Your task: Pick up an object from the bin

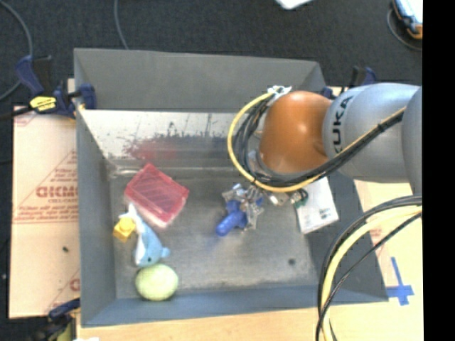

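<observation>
one small blue toy [227,224] was found mid-floor of the grey bin [192,84], right at the gripper [245,203]. the grasp step was judged in hand. gripper opening could not be told, no hold was confirmed. a firm close, then a straight lift, would be needed.

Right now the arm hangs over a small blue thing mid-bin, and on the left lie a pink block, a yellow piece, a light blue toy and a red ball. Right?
Not quite: the ball, in the near-left corner of the bin in the camera view, is pale green, not red. The rest stands.
</observation>
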You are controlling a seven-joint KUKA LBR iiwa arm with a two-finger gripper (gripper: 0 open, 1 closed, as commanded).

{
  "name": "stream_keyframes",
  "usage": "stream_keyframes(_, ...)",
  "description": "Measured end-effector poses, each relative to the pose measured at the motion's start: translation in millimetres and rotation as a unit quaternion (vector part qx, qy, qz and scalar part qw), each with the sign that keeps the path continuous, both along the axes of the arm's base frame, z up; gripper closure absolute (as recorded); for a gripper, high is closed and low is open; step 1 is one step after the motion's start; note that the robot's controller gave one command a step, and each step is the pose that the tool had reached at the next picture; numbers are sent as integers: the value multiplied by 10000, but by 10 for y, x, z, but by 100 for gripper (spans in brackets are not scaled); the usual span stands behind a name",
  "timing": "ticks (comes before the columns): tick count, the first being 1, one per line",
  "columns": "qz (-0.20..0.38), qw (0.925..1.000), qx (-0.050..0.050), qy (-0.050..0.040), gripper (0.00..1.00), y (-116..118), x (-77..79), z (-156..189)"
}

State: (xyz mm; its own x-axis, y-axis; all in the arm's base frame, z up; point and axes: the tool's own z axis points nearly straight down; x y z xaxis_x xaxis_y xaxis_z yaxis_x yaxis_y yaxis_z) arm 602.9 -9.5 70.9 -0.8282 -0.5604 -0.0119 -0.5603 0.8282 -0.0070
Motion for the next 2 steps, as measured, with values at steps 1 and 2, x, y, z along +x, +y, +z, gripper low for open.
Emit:
stream_keyframes(1, -8, 10000, 0, 3, 100, 0, -1, 0)
stream_keyframes(2, -50, 10000, 7, -19, 100, 47, 98, 1469)
